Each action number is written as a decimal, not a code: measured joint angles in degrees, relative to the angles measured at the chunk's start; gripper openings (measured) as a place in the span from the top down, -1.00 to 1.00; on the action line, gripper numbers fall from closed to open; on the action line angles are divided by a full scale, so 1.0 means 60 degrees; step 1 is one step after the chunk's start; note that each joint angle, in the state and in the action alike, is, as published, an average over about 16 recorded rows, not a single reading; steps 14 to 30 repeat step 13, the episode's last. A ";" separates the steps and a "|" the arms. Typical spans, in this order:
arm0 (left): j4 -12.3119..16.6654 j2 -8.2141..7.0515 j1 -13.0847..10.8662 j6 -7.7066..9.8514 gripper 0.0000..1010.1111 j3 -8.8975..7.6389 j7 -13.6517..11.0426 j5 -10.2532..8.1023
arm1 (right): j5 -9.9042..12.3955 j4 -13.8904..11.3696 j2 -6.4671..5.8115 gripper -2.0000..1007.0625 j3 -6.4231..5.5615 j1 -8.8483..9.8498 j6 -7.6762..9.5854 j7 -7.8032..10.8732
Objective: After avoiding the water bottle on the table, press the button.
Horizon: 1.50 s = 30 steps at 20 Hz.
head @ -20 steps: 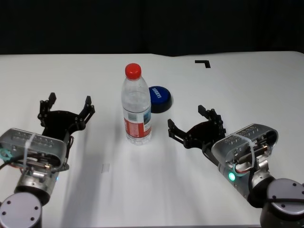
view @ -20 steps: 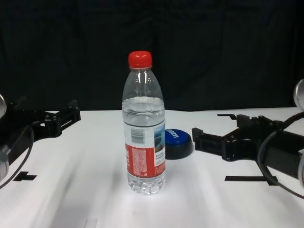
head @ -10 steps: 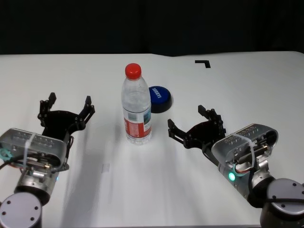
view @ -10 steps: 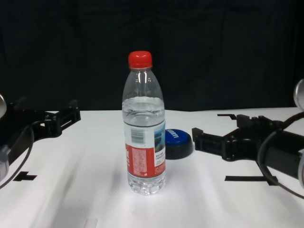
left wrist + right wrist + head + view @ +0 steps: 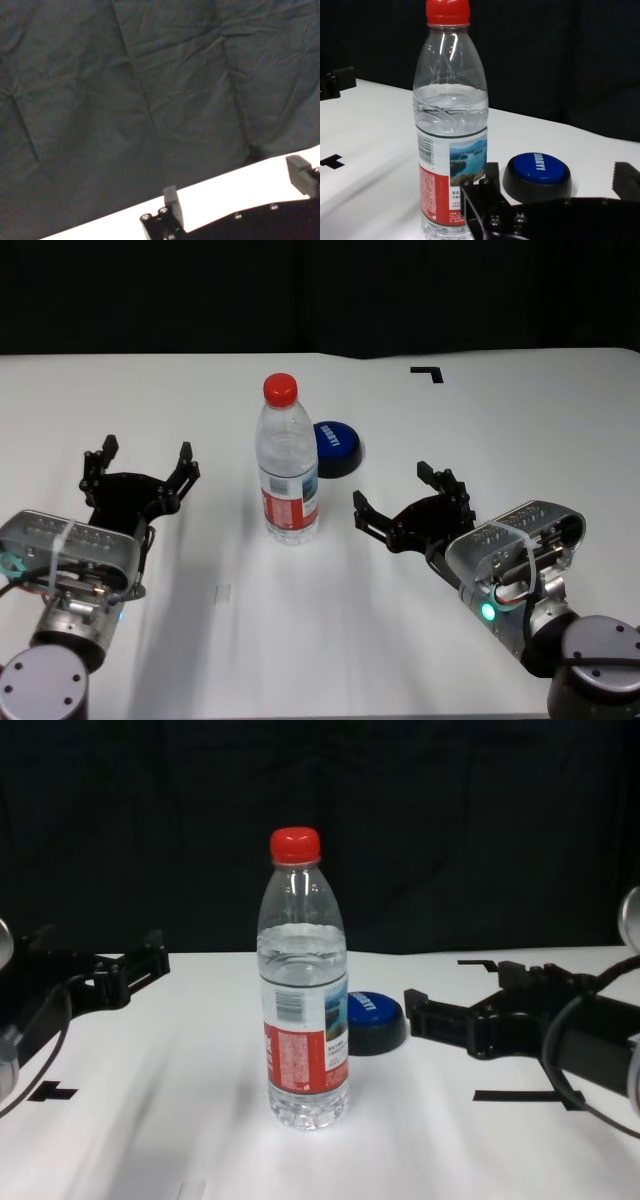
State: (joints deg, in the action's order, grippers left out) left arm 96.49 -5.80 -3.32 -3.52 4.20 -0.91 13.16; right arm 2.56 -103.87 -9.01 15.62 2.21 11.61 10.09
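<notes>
Blue button [image 5: 334, 444] sits beyond the wide-open, empty right end effector [image 5: 397, 502], behind the water bottle [image 5: 288, 465].

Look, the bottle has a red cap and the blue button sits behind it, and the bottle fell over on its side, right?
Not quite. The water bottle stands upright on the table, as the chest view shows. The red cap and the blue button behind it are right.
</notes>
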 joint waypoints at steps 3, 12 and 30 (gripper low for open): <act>0.0000 0.0000 0.0000 0.0000 -0.99 0.0000 0.0000 0.0000 | 0.0000 0.0000 0.0000 -0.99 0.0000 0.0000 0.0000 0.0000; 0.0000 0.0000 0.0000 0.0000 -0.99 0.0000 0.0000 0.0000 | 0.0000 0.0000 0.0000 -0.99 0.0000 0.0000 0.0000 0.0000; 0.0000 0.0000 0.0000 0.0000 -0.99 0.0000 0.0000 0.0000 | 0.0000 0.0000 0.0000 -0.99 0.0000 0.0000 0.0000 0.0000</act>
